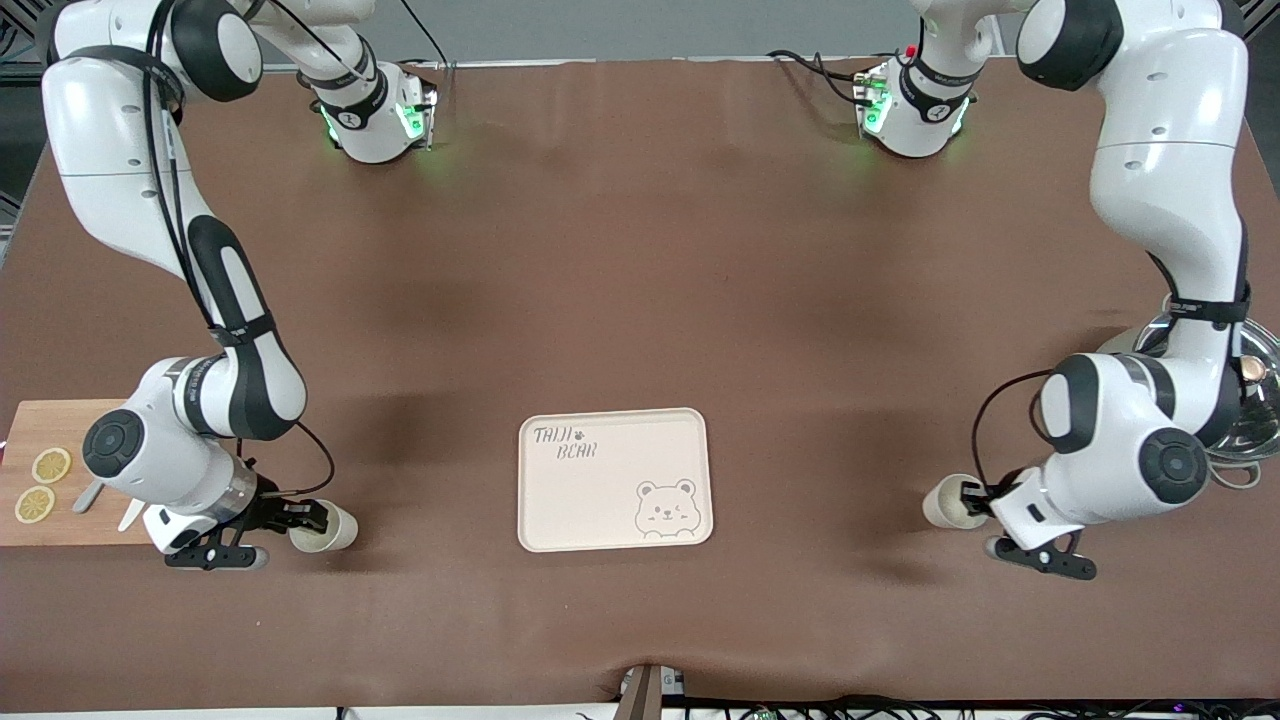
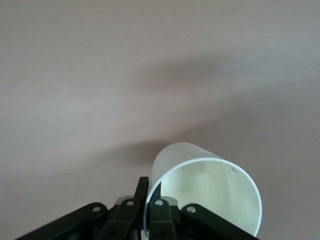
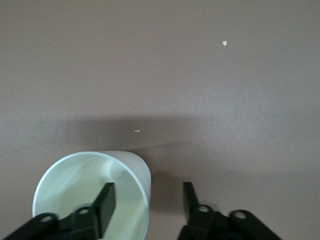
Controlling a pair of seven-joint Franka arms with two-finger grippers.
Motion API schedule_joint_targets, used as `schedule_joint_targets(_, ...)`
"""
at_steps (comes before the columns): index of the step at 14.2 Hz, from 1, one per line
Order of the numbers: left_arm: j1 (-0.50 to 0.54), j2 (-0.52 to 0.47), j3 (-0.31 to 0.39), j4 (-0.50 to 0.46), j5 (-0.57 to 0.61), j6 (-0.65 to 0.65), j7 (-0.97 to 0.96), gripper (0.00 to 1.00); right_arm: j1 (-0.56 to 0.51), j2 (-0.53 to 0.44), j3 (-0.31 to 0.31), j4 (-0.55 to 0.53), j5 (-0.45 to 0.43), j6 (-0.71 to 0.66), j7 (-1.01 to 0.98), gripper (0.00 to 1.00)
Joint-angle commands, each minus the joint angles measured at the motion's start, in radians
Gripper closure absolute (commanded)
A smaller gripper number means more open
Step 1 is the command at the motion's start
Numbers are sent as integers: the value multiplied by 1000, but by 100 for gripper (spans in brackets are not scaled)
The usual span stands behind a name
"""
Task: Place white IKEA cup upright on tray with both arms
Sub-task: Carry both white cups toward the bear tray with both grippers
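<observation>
Two white cups are upright at opposite ends of the brown table, one standing on it and one held just above it. The cream tray (image 1: 600, 500) with the bear print lies between them and holds nothing. My left gripper (image 1: 972, 495) is shut on the rim of one cup (image 1: 945, 503). In the left wrist view its fingers (image 2: 141, 187) pinch the cup's wall (image 2: 180, 160), and the cup's mouth faces the camera. My right gripper (image 1: 310, 517) is open at the other cup (image 1: 328, 527). In the right wrist view one finger (image 3: 106, 197) is inside that cup (image 3: 90, 185) and the other is outside, with the wall between them.
A wooden cutting board (image 1: 40, 425) with two lemon slices (image 1: 50, 465) lies at the right arm's end of the table, beside the right wrist. A metal pot (image 1: 1255, 410) sits at the left arm's end, partly hidden under the left arm.
</observation>
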Motion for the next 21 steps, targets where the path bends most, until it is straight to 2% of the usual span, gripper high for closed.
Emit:
schedule_joint_targets(1, -62, -26, 12, -10, -10, -34, -129, 100, 4, 14, -2, 24, -17, -4, 14, 76)
schedule_joint_targets(4, -112, -26, 10, -8, -14, -53, -254, 100, 4, 16, -2, 24, -17, -4, 14, 100)
schedule_joint_targets(11, -280, -24, 16, -2, -15, -79, -597, 100, 4, 14, -2, 41, -14, -22, 14, 100)
schedule_joint_targets(14, -363, -23, 21, 16, -15, -79, -740, 100, 4, 10, 3, 111, -2, -146, 19, 100)
schedule_joint_targets(18, -440, -11, 23, 61, -14, -64, -840, 100, 53, 5, 6, 181, -2, -262, 163, 100)
schedule_joint_targets(21, -477, 9, 24, 62, -15, 22, -884, 100, 110, 1, 4, 195, -3, -286, 305, 100)
